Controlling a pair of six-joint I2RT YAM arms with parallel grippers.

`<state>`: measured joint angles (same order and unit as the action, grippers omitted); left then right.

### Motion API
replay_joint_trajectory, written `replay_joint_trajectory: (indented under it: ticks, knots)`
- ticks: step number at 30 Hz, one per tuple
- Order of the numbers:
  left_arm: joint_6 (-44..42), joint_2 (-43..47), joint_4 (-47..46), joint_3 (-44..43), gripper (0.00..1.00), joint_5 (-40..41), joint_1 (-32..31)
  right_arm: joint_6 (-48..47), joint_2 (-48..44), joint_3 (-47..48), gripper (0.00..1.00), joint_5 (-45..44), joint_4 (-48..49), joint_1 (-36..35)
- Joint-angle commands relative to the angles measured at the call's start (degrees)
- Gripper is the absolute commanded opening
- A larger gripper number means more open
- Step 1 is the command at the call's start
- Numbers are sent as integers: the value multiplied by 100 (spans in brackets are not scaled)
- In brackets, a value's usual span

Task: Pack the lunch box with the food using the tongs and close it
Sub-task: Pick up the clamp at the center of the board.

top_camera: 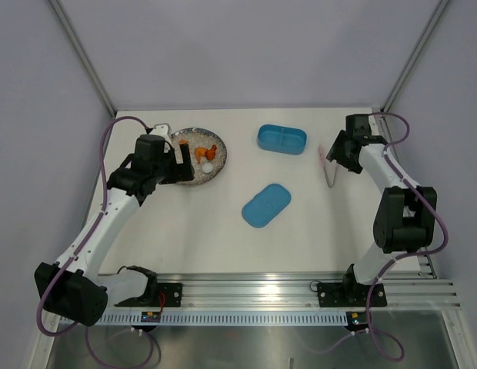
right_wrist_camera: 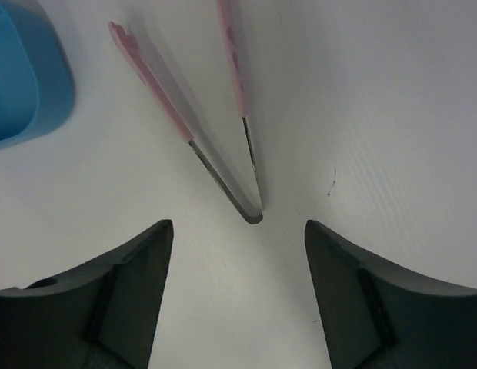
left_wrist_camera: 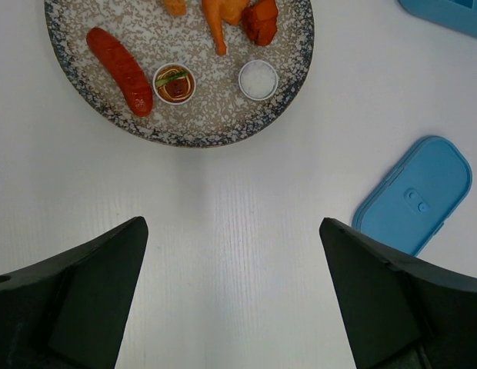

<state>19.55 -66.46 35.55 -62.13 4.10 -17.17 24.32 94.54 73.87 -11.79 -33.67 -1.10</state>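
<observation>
My right pincer (right_wrist_camera: 237, 231) hangs part-open, empty, jaws still above the bend of the tongs (right_wrist_camera: 252, 211) lying flat on the table (right_wrist_camera: 392, 115) near the lunch box (right_wrist_camera: 23, 77); light, springy, likely slippery, best pinched across both arms above the bend.

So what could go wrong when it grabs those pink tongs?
The tongs lie flat and thin, and the right gripper faces only their joined end, so they might slip or swivel. Also, the food sits on the plate, apart from the lunch box, so bits could drop on the way.
</observation>
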Motion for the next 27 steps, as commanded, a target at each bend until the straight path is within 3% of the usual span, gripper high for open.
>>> replay_joint_trajectory:
  ticks: [1,3,6,14,17,24,27]
  knots:
    - [-13,-34,110,-387,99,100,-32,73,502,260,71,431,184,337]
    - [-30,-52,198,-414,99,118,-23,91,731,356,58,511,203,391]
    - [-22,-52,215,-405,99,91,-32,73,1144,462,50,520,212,418]
    - [-22,-157,312,-502,99,12,-32,3,1839,462,47,616,440,427]
    - [-13,-157,330,-511,99,21,-32,-15,1945,453,40,617,493,427]
    - [-4,-183,338,-546,99,-6,-32,73,1587,251,0,643,511,409]
    - [-13,-192,339,-555,99,38,-32,65,1148,128,0,582,423,330]
